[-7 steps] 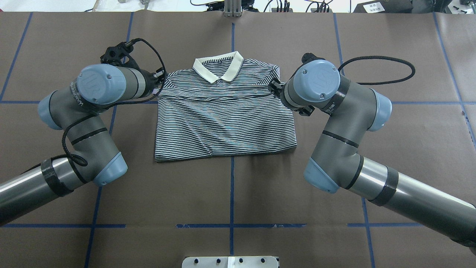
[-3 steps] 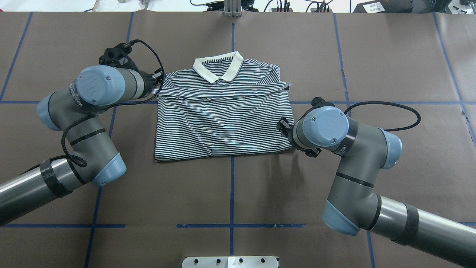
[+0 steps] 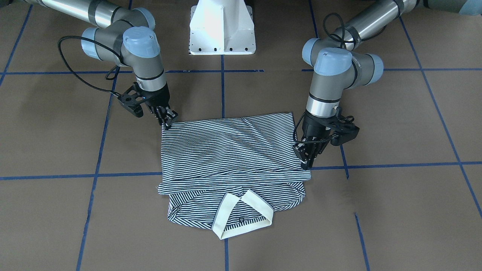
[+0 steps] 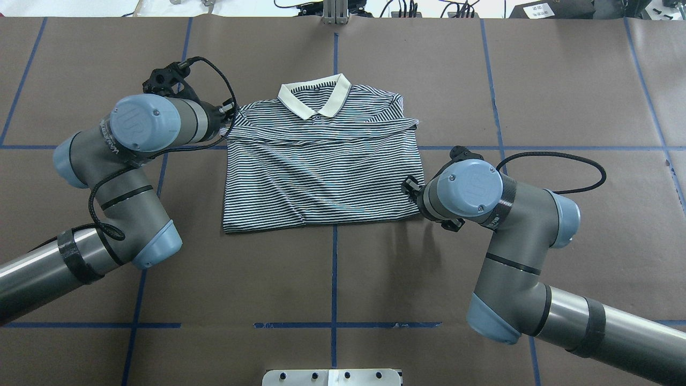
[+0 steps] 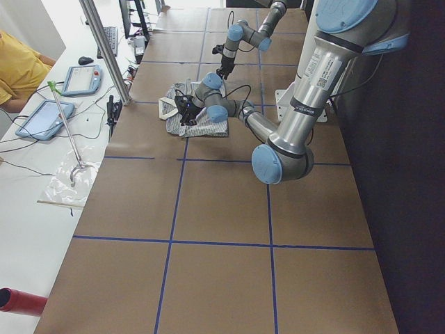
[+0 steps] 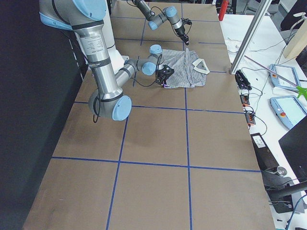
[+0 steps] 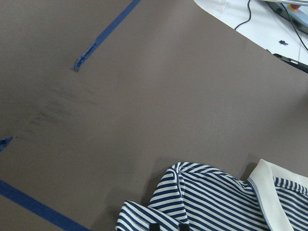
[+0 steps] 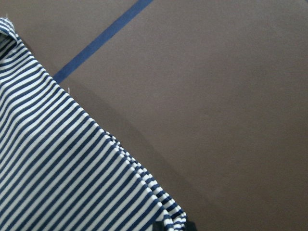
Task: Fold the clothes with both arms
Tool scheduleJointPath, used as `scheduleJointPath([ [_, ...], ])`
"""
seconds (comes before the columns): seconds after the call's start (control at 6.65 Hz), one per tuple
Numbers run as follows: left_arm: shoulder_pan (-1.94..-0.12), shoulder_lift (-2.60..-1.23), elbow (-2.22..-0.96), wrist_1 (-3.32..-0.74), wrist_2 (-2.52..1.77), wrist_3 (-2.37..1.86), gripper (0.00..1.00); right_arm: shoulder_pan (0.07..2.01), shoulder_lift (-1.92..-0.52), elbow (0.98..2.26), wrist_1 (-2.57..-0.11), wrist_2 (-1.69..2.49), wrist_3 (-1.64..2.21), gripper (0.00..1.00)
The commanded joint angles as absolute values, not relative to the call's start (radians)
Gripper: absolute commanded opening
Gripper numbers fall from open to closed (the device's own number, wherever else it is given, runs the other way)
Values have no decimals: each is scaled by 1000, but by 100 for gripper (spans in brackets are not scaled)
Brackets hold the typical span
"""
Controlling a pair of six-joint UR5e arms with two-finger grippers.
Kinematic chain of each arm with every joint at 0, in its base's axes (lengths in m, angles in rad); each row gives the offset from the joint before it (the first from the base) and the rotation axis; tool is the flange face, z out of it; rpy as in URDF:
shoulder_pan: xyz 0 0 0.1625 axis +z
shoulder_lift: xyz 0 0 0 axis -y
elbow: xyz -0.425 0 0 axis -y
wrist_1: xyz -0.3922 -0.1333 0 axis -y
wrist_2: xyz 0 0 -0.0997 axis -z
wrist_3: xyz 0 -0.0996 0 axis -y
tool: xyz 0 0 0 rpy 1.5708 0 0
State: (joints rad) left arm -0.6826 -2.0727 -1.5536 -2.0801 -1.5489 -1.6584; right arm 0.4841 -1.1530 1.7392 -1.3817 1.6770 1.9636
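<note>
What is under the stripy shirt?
The brown table cover shows all around the striped shirt, and a blue tape line runs in under it. The shirt is folded, so its own lower layers and the cover beneath are hidden.

Striped polo shirt (image 7: 207,202) with cream collar (image 7: 267,192) on brown table (image 7: 168,96)

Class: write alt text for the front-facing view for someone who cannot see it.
A striped polo shirt lies folded on a brown table, collar nearest the camera. The right tool is at its far corner, the left tool at its side edge.
</note>
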Motion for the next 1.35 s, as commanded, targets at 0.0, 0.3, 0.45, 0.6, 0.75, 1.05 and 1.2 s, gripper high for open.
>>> scheduleJointPath([
  [0.0,-683,-2069,-1545,-2080,-1548,-1657,26,486,-1154,1750,-1382,1683,1962,0],
  [0.3,-683,-2081,-1558,-2112,-1551,-1654,25,377,-1359,2101,-1481,1750,1965,0],
  [0.45,-680,-2083,-1607,-2206,-1569,-1654,23,248,-1394,2229,-1611,1775,1968,0],
  [0.6,-680,-2082,-1658,-2273,-1691,-1654,25,150,-1411,2334,-1763,1852,1970,0],
  [0.75,-678,-2082,-1678,-2343,-1775,-1658,35,103,-1417,2338,-1794,1953,1968,0],
  [1.05,-672,-2053,-1744,-2327,-1900,-1750,75,19,-1422,2336,-1815,1930,1976,99],
  [1.2,-626,-1975,-1841,-2269,-1902,-1767,76,75,-1414,2339,-1847,1930,1977,100],
])
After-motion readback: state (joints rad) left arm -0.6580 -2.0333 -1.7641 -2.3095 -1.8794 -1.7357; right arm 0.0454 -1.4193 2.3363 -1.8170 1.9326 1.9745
